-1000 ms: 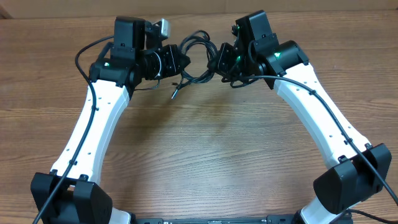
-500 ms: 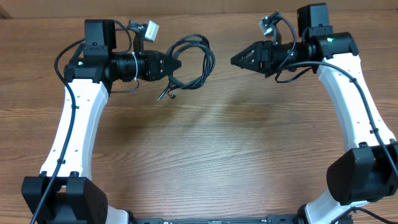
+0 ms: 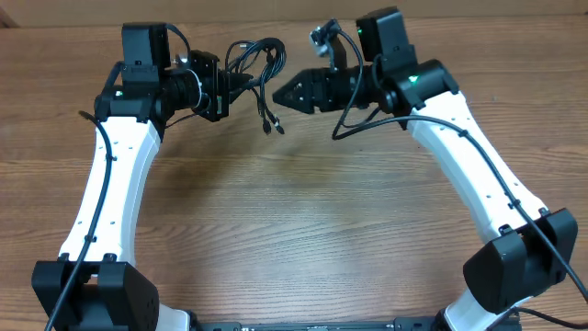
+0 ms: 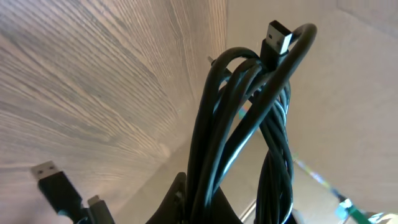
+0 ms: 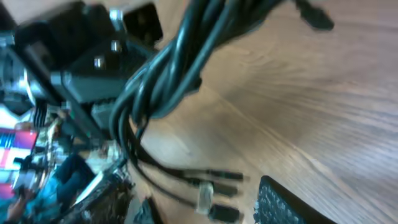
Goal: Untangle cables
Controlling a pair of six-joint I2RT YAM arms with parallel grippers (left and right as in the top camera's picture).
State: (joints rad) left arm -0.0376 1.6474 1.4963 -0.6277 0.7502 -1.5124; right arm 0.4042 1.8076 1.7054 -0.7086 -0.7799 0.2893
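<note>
Holding: my left gripper [image 3: 241,83] was clamped tight on the cables [image 3: 255,55], gripping the bundle at its near end.
Cables: a twisted bundle of thin black cords was lifted clear of the table [image 3: 303,230]. It hung in the gap between my two grippers, toward the far edge.
Left wrist view: the cords rose from between the fingers as a looped twist. A silvery plug [image 4: 278,37] poked out at the top, and a second plug [image 4: 53,180] hung at lower left.
Loose ends: a few plug ends [image 3: 268,122] dangled below the bundle, above the wood.
Right gripper: the right gripper [image 3: 283,95] pointed at the bundle from the right with its jaws parted and nothing pinched. Its tips were just beside the dangling ends, and I could not tell whether they touched.
Right wrist view: it was blurred. The bundle crossed the upper frame, and one finger pad [image 5: 280,199] showed at bottom right.
</note>
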